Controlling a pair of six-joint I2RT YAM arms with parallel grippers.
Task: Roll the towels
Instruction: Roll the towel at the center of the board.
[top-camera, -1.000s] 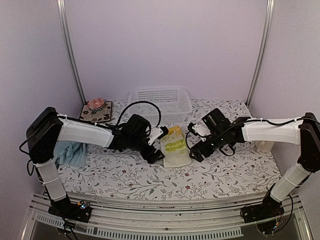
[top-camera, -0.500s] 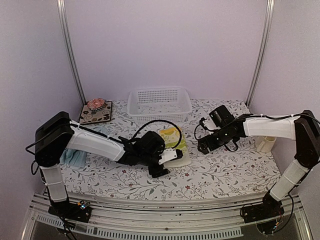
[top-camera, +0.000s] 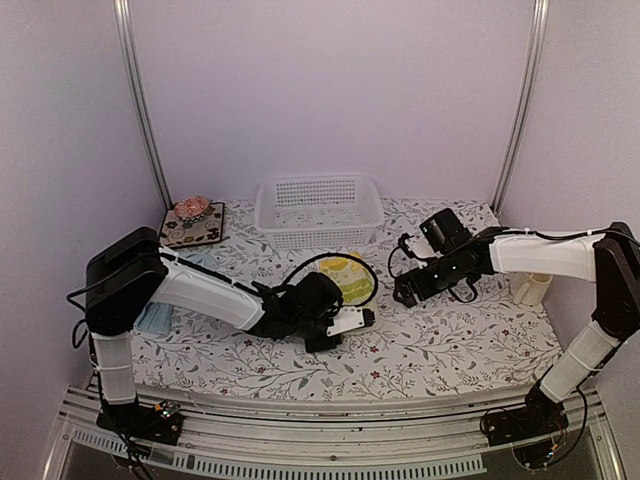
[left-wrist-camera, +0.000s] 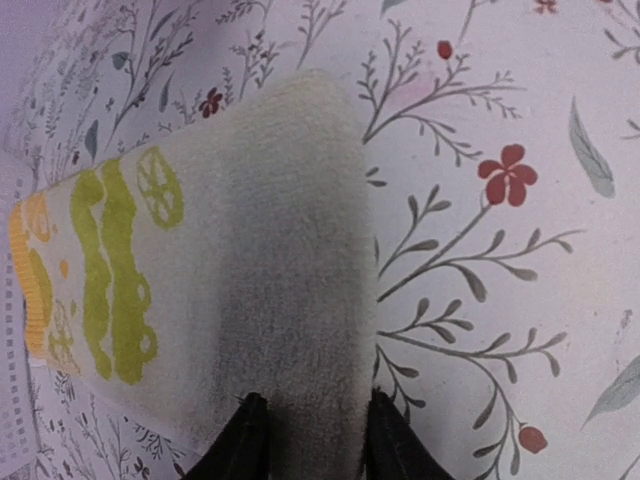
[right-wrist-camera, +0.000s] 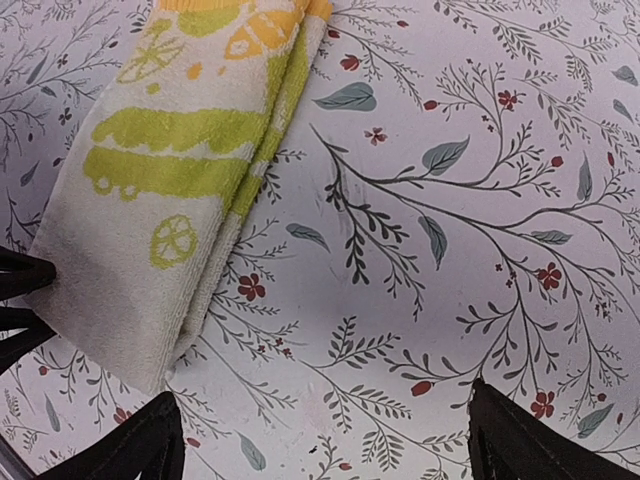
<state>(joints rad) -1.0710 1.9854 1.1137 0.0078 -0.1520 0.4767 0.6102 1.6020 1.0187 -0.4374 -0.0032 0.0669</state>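
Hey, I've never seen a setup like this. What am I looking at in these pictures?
Two robot arms bolted to a flowered table. One picture looks down from above; the other two come from cameras on each wrist. On the table lie a yellow towel, a blue towel partly behind the left arm, a white basket and a dark mat. The left gripper has its fingers astride the yellow towel's end; a firm grip isn't clear. The right gripper is open, holding nothing.
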